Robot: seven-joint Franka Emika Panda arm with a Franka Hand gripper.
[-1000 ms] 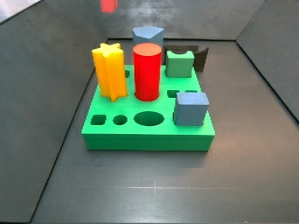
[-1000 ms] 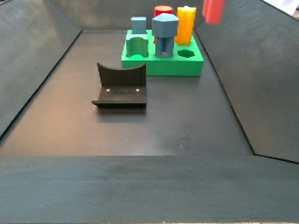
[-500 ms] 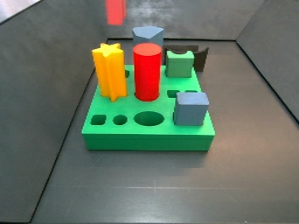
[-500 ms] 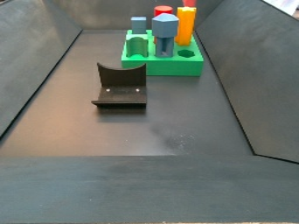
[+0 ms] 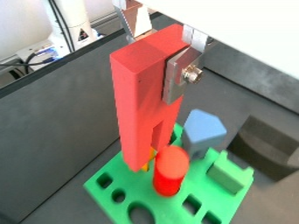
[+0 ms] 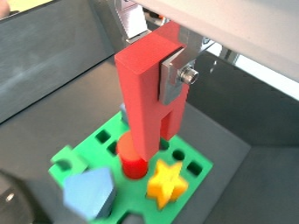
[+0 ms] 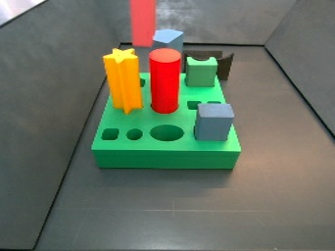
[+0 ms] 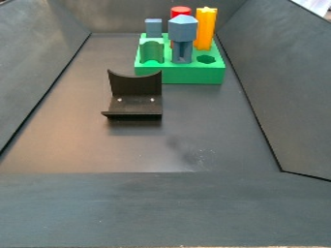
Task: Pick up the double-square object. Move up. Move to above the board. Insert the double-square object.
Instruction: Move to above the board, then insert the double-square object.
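Note:
The double-square object (image 5: 149, 87) is a tall salmon-red prism with a lengthwise groove, and it also shows in a wrist view (image 6: 149, 83). My gripper (image 5: 153, 54) is shut on its upper part, with a silver finger (image 6: 177, 75) flat against its side. The prism hangs upright above the green board (image 5: 114, 190), over the board's far part. In a side view only the prism's lower part (image 7: 141, 17) shows at the frame's top edge, above the board (image 7: 170, 147). The gripper itself is out of both side views. I cannot see the prism in the side view that shows the board (image 8: 204, 73) far off.
On the board stand a yellow star peg (image 7: 121, 78), a red cylinder (image 7: 164, 80), a green notched peg (image 7: 201, 71), a blue-grey cube (image 7: 215, 122) and a blue pentagon peg (image 7: 167, 37). Open holes (image 7: 167, 132) lie along its front. The fixture (image 8: 134, 94) stands on the floor.
The held prism has moved sideways toward the board's middle and shows lower in one side view. It has left the other side view's top edge.

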